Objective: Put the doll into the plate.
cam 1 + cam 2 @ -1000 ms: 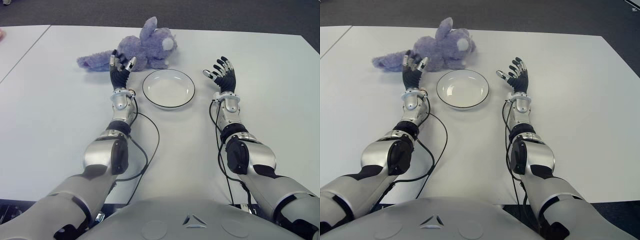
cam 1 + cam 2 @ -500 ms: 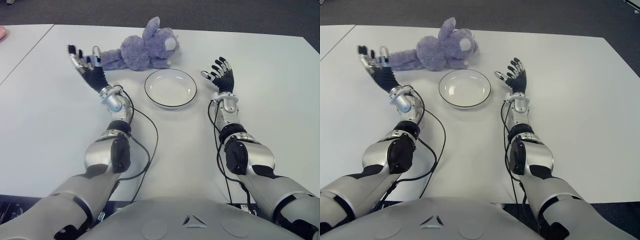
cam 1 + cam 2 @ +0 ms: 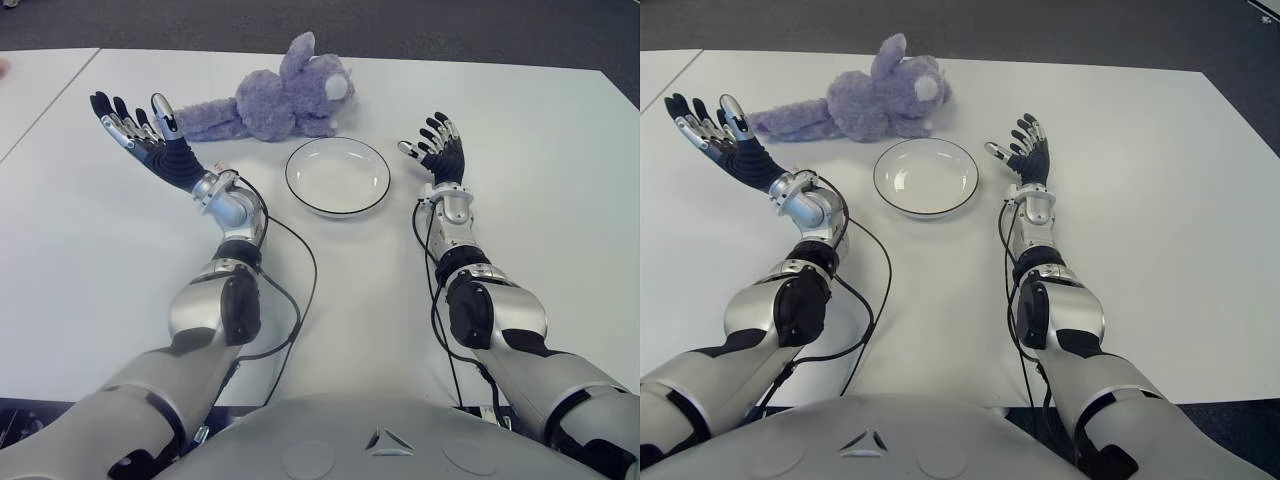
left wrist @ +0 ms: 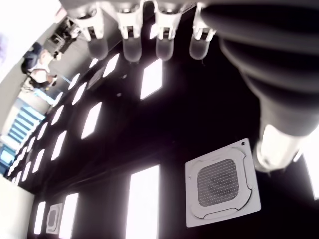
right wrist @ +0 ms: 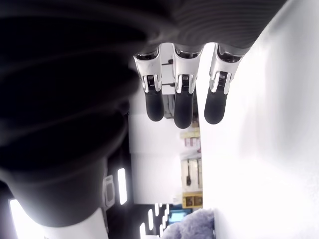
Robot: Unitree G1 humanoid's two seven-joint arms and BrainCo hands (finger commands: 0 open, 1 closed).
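Note:
A purple plush doll [image 3: 270,98] lies on its side at the far middle of the white table [image 3: 520,170], its long tail stretched to the left. Just in front of it sits a white plate [image 3: 338,176] with a dark rim, nothing in it. My left hand [image 3: 135,127] is raised to the left of the doll's tail, palm up, fingers spread, holding nothing. To the right of the plate my right hand [image 3: 434,145] stands upright with its fingers open and nothing in them. The left wrist view shows spread fingers [image 4: 129,30] against the ceiling and part of the room.
A second white table [image 3: 40,90] adjoins on the left, with a seam between the two. Dark floor lies beyond the far edge. Black cables [image 3: 290,270] run along my left forearm above the table.
My left hand has swung from in front of the doll out to the left and turned palm up. The doll, plate and right hand have stayed in place.

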